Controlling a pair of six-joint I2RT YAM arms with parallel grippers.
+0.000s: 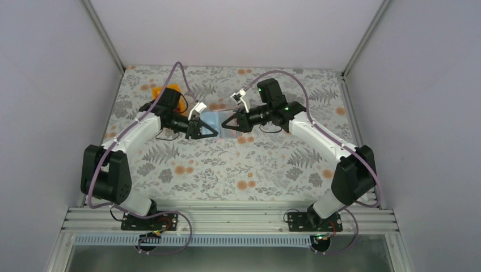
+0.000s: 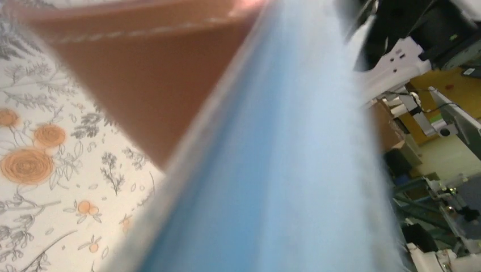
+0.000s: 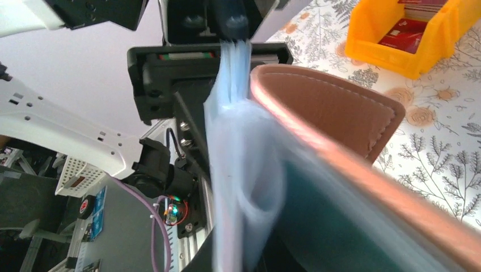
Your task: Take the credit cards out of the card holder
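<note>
Tan card holder point(image 3: 334, 107) lined pale blue, left fingers point(image 3: 235, 25) clamped on it, right fingers clamped on it too.

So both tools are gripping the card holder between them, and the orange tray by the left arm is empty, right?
Not empty: the right wrist view shows red cards lying in the orange tray. The rest stands: the left tool and the right tool both grip the card holder between them.
</note>
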